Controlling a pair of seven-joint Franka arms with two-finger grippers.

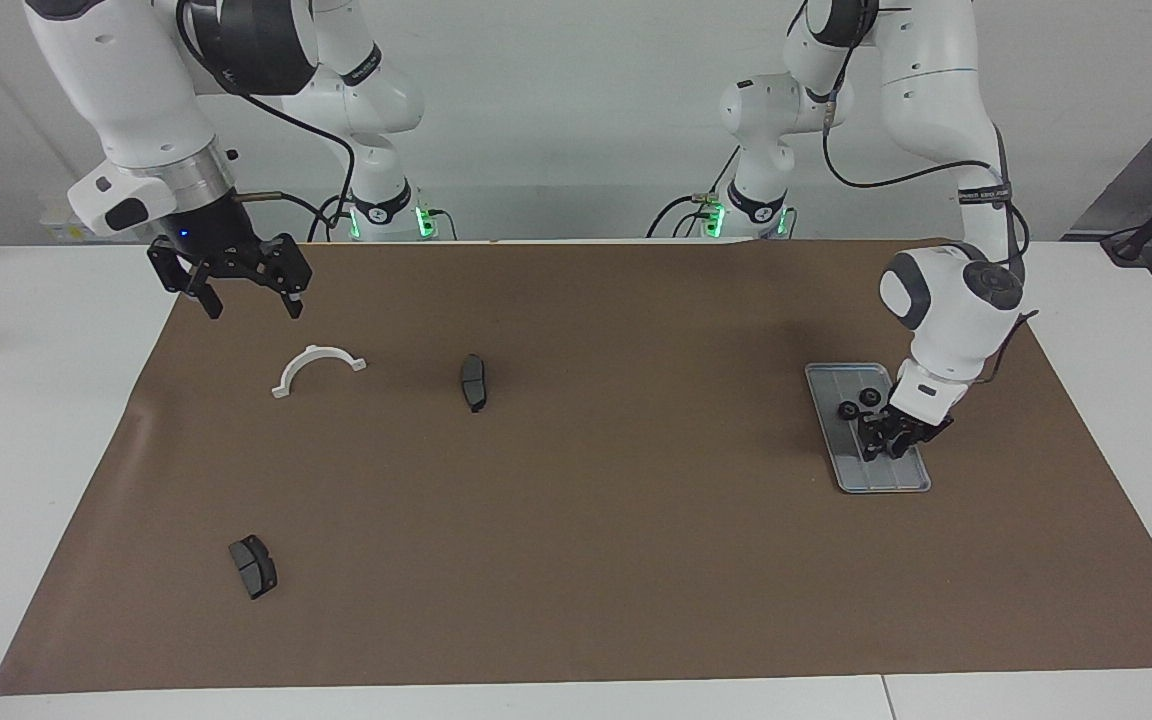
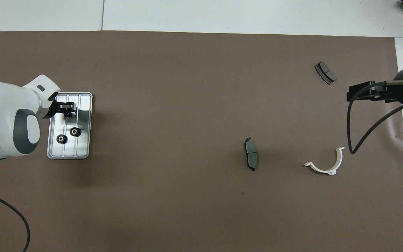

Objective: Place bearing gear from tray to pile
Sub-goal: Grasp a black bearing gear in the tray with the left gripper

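Left pincer was low in the tray, grip unclear | two gears lay there, nearer the robots | risk: fingers catching ridges, gear slipping | right pincer waited open

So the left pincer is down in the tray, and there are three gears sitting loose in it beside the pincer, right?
Not quite. The left pincer is down in the tray, but only two gears sit loose in it, as the overhead view shows. Whether the pincer already holds anything cannot be told.

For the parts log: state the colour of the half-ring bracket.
White; the half-ring bracket shows best in the facing view.
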